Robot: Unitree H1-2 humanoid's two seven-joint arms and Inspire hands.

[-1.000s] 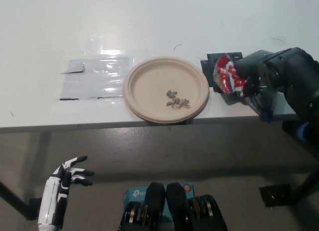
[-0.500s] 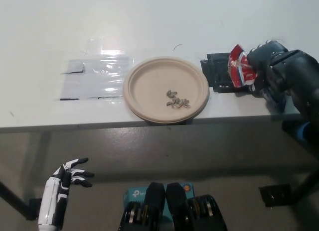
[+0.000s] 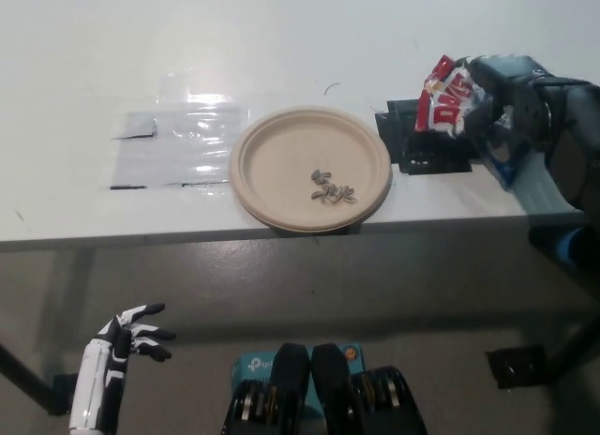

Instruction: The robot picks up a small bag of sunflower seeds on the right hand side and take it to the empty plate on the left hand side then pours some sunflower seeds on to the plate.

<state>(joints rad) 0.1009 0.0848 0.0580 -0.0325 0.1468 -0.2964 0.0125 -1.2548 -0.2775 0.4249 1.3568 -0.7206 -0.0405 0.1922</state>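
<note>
A tan paper plate [image 3: 281, 158] lies at the table's front edge with a small cluster of sunflower seeds [image 3: 331, 188] on its right half. My black right hand [image 3: 502, 112] is shut on a red and white seed bag [image 3: 444, 103], held to the right of the plate above a black pad [image 3: 427, 152]. The bag stands roughly upright, its top toward the far side. My white left hand [image 3: 129, 330] hangs below the table edge at the lower left, open, holding nothing.
A clear plastic sheet [image 3: 173, 144] lies flat on the white table [image 3: 112, 60] left of the plate. The table's front edge [image 3: 141, 236] runs across the middle of the view, with grey floor below. A blue box [image 3: 253, 367] sits on the floor.
My right hand has lifted the seed bag up and away from the plate and turned it from tilted to upright. The seeds on the plate have not changed. The left hand has barely moved.
</note>
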